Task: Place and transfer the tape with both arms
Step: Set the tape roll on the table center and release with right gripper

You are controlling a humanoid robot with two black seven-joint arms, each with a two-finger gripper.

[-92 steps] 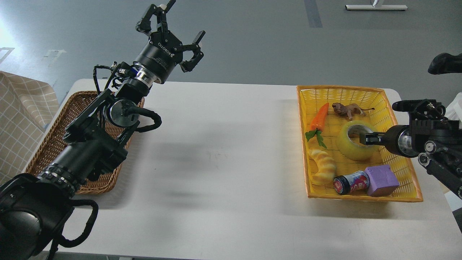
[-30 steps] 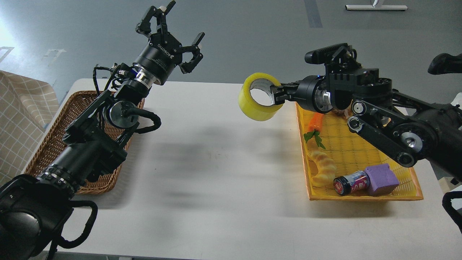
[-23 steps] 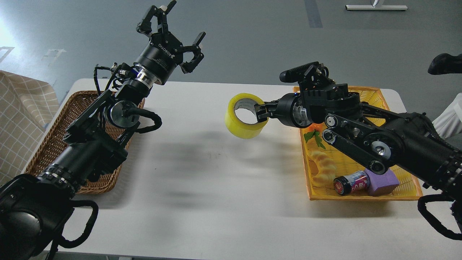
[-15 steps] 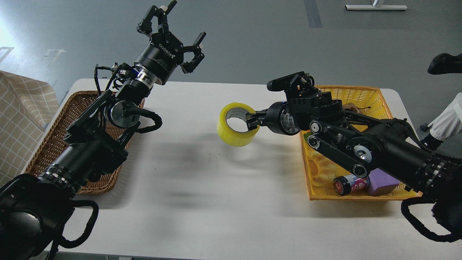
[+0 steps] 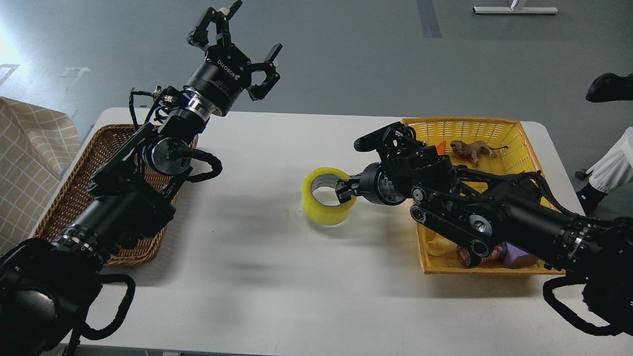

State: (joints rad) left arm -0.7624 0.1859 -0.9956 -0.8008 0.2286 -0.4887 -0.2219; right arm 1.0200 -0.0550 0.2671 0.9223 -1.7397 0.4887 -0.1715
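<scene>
The tape [image 5: 324, 205], a wide translucent yellow roll with a grey-white core, stands with its hole up at the middle of the white table [image 5: 277, 277], on it or just above it. My right gripper [image 5: 344, 190] reaches in from the right and is shut on the roll's right wall, one finger inside the hole. My left gripper [image 5: 236, 37] is open and empty, held high beyond the table's far left edge, well away from the tape.
A brown wicker basket [image 5: 74, 198] lies at the left under my left arm. A yellow basket [image 5: 514, 136] at the right holds a toy lion [image 5: 472, 148], a can, a purple block and a pale bread toy, mostly hidden by my right arm.
My right gripper lifted the tape out of the yellow basket, carried it left over the table and lowered it to the table's middle. The left arm has not moved.
</scene>
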